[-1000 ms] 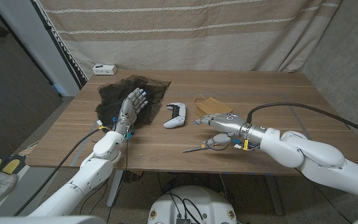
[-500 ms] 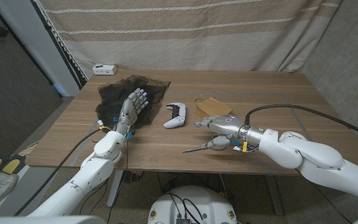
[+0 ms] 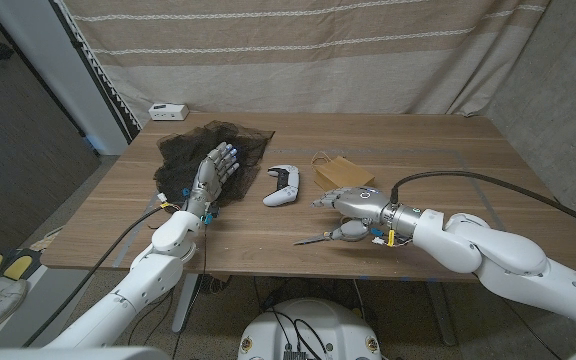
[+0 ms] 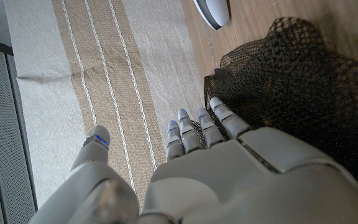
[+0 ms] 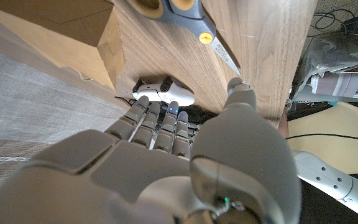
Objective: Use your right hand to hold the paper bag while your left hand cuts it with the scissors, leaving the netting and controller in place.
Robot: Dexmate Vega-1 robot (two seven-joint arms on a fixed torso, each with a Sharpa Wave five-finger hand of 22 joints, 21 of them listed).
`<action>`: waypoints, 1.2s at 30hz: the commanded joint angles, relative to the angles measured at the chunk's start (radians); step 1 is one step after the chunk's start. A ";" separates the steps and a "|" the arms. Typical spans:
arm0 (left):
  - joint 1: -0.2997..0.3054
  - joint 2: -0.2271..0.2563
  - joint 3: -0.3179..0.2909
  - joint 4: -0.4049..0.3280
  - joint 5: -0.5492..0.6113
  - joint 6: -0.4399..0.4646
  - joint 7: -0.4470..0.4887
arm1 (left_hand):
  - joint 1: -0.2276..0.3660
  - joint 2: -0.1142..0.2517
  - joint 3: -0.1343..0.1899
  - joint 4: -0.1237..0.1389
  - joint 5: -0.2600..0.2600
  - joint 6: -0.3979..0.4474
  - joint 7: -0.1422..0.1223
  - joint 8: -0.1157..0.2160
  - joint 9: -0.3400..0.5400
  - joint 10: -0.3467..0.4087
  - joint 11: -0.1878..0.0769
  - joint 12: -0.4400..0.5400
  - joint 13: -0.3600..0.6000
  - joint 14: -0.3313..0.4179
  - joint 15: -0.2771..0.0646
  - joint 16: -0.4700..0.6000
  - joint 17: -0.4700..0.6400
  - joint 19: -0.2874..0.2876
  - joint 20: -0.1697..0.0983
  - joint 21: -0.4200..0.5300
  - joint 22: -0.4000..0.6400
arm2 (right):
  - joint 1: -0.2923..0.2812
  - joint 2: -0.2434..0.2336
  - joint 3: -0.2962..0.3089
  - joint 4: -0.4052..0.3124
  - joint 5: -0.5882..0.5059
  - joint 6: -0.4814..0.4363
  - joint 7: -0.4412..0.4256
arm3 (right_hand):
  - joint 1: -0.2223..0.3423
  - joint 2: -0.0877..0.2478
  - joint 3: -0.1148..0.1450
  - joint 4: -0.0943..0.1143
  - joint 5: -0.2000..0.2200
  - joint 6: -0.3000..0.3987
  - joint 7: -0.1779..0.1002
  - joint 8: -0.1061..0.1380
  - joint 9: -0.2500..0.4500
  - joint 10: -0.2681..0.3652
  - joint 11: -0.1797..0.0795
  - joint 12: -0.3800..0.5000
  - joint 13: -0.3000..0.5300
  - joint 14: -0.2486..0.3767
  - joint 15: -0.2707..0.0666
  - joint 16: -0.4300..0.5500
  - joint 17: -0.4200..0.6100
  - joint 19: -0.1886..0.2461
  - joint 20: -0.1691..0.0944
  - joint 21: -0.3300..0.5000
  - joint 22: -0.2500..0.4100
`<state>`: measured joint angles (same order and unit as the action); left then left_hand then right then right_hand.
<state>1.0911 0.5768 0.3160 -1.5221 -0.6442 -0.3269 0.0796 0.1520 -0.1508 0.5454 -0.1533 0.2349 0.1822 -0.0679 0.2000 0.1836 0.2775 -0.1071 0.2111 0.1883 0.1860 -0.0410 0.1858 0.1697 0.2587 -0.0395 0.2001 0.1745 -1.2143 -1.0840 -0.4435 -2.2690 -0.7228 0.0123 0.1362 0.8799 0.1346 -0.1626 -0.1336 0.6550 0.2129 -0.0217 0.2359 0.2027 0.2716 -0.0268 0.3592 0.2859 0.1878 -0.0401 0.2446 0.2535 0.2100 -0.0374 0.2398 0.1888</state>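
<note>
1. Right hand (image 3: 353,201) hovers with fingers apart, holding nothing, at the near edge of the bag (image 3: 342,171), just above the scissors (image 3: 336,234); likely placed to pin the bag.
2. Left hand (image 3: 211,175) spread and empty over the netting (image 3: 193,150), well apart from the scissors.
3. Scissors lie near the front edge; long axis across the table, tips toward the robot's left.
4. Controller (image 3: 283,185) between netting and bag.

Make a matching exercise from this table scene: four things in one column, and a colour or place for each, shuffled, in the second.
Things:
1. netting
2. controller
3. paper bag
4. scissors

Descriptions:
A. white, mid-table
B. brown, with cord handles
C. black mesh under the left hand
D. near the table's front edge, beside the right hand

Pairs: 1-C, 2-A, 3-B, 4-D
</note>
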 commanded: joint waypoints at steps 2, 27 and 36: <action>0.002 0.002 -0.001 0.000 0.001 -0.006 -0.002 | 0.013 0.004 -0.003 0.001 0.005 0.003 -0.002 -0.002 0.005 0.010 0.001 -0.003 0.005 0.008 -0.096 -0.003 0.004 0.005 -0.068 -0.004 0.003 | 0.016 0.015 -0.027 0.011 -0.016 0.000 0.014 | 0.018 0.001 0.004 -0.004 0.007 0.032 -0.004 0.013 0.003 0.016 -0.002 0.008 -0.001 0.022 -0.106 0.008 0.004 0.022 -0.042 0.009 0.003; 0.009 -0.013 -0.004 0.008 0.002 -0.028 0.010 | 0.004 0.004 -0.011 0.007 0.005 0.005 -0.003 -0.002 0.005 0.013 -0.001 -0.002 0.006 0.003 -0.098 -0.004 0.005 0.005 -0.069 -0.004 0.004 | 0.035 0.039 -0.072 0.024 -0.069 -0.012 0.046 | 0.046 0.004 0.012 -0.006 0.008 0.040 -0.007 0.012 0.005 0.029 -0.011 0.003 -0.014 0.010 -0.115 -0.005 0.004 0.005 -0.053 -0.002 0.004; 0.015 -0.013 -0.007 0.004 -0.008 -0.034 -0.002 | 0.004 0.006 -0.012 0.008 0.006 0.004 -0.006 -0.002 0.005 0.025 -0.003 0.003 0.006 0.010 -0.101 -0.001 0.005 0.007 -0.071 -0.003 0.004 | 0.057 0.056 -0.095 0.035 -0.079 -0.020 0.082 | 0.054 0.012 0.017 -0.004 0.008 0.026 -0.008 0.005 0.005 0.018 -0.011 -0.004 -0.018 0.014 -0.112 -0.004 0.006 0.015 -0.053 0.001 0.005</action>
<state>1.0985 0.5657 0.3127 -1.5118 -0.6470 -0.3526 0.0797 0.1573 -0.1453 0.5359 -0.1461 0.2349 0.1820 -0.0678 0.2000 0.1836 0.2927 -0.1111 0.2111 0.1883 0.1860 -0.0410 0.1858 0.1696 0.2587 -0.0395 0.2001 0.1744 -1.1769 -1.0477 -0.5126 -2.2445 -0.7857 0.0070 0.1850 0.9230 0.1462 -0.1476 -0.1411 0.6583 0.2463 -0.0272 0.2432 0.2025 0.2910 -0.0432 0.3592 0.2692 0.1995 -0.0376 0.2399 0.2532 0.2195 -0.0410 0.2397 0.1885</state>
